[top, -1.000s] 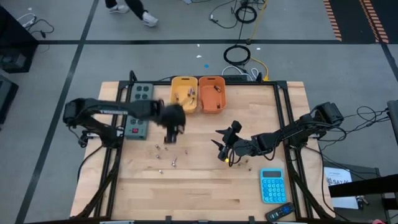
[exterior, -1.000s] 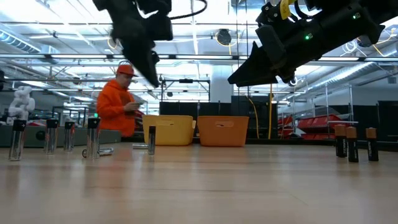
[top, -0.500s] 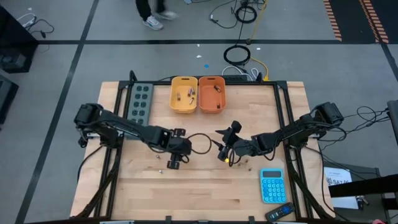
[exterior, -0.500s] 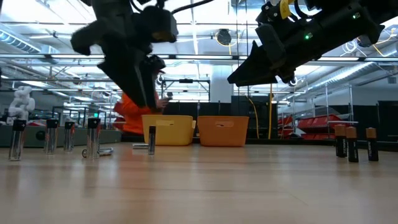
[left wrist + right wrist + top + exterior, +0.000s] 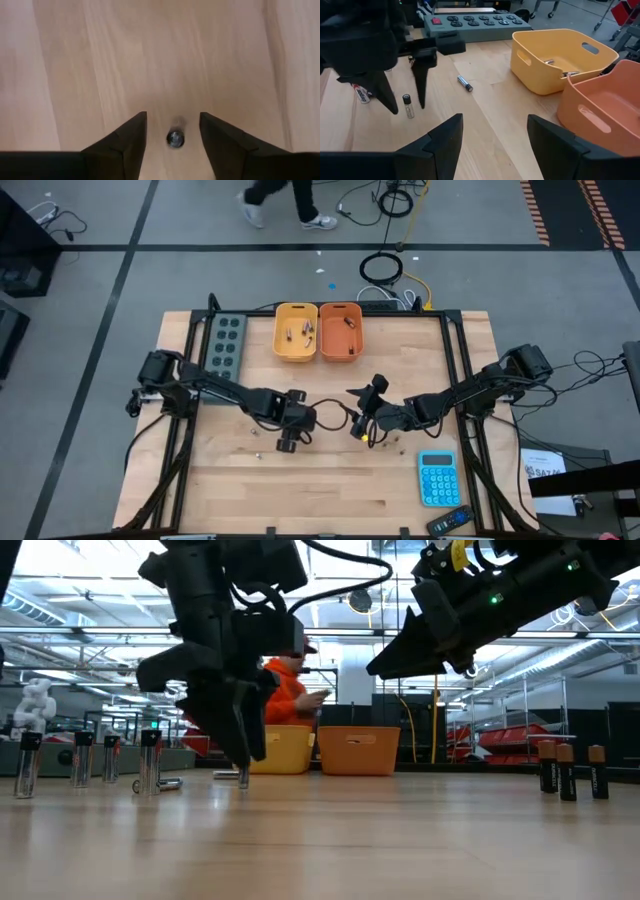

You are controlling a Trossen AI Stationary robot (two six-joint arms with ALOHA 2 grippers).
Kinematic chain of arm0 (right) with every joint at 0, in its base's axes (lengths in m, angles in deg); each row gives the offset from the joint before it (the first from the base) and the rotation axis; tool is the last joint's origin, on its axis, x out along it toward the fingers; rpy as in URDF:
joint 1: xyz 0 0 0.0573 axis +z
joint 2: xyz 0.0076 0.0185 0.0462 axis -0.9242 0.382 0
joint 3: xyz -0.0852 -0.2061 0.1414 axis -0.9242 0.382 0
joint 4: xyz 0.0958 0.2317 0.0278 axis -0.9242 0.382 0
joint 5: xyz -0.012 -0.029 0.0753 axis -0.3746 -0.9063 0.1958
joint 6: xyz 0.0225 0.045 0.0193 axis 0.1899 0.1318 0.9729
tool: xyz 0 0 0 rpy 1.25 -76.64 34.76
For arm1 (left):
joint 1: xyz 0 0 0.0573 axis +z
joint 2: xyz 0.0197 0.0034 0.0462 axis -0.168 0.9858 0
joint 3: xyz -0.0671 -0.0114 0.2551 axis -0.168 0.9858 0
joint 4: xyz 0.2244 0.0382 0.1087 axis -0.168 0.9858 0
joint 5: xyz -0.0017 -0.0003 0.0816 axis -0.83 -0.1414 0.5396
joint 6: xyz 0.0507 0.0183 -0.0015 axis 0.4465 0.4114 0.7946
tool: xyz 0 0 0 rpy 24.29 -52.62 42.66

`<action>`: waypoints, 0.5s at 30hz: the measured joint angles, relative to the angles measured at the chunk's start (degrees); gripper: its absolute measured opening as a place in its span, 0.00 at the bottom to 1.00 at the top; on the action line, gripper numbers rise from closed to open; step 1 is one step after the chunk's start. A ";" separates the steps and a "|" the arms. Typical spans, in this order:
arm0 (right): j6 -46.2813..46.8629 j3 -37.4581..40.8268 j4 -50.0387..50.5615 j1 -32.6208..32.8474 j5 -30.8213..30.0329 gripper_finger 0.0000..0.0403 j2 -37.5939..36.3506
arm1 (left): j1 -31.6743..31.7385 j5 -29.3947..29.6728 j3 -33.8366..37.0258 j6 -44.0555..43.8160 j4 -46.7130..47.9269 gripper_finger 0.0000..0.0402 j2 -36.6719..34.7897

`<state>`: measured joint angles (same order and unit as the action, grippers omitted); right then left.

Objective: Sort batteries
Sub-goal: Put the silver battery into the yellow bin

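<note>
Here the left gripper [image 5: 172, 131] hangs point-down over the tabletop [image 5: 330, 490], jaws apart astride one upright battery [image 5: 175, 139], not gripping it; the right gripper [image 5: 358, 415] hovers mid-table, jaws wide, empty.

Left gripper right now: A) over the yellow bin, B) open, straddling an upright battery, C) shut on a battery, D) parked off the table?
B: the left wrist view shows the left gripper open, an upright battery standing between its spread fingers on the table.
</note>
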<state>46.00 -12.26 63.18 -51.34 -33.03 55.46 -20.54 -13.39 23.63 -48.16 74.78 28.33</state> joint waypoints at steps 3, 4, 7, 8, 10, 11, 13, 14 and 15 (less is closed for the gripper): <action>0.04 0.00 0.12 0.00 -0.01 0.53 0.00 | -0.20 0.00 0.00 1.86 -0.67 0.31 0.14; 0.04 0.00 0.12 0.02 -0.01 0.53 0.00 | -0.24 -0.03 0.00 2.69 -0.70 0.21 0.14; 0.04 0.00 0.16 0.02 -0.01 0.53 0.00 | -0.18 -0.02 -0.07 3.64 0.37 0.08 -0.42; 0.04 0.00 0.16 0.02 -0.01 0.53 0.00 | -0.11 0.08 -0.44 4.17 1.76 0.08 -0.88; 0.08 0.02 0.19 0.02 -0.01 0.53 0.00 | 0.07 1.29 -1.62 5.06 3.82 0.08 -2.33; 0.08 0.00 0.20 0.02 -0.01 0.53 0.00 | 0.26 2.36 -2.57 6.03 4.88 0.08 -3.59; 0.10 0.00 0.27 0.02 -0.01 0.53 0.00 | 0.96 5.44 -5.05 7.89 6.96 0.08 -6.56; 0.12 0.00 0.28 0.02 -0.01 0.53 0.00 | 1.69 7.11 -6.16 8.88 7.33 0.08 -8.34; 0.18 0.00 0.26 0.02 -0.01 0.53 0.00 | 2.71 9.01 -7.04 9.98 7.41 0.08 -10.33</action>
<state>46.18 -12.26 63.44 -51.31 -33.04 55.46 -17.83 -4.38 16.59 -38.17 82.18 17.99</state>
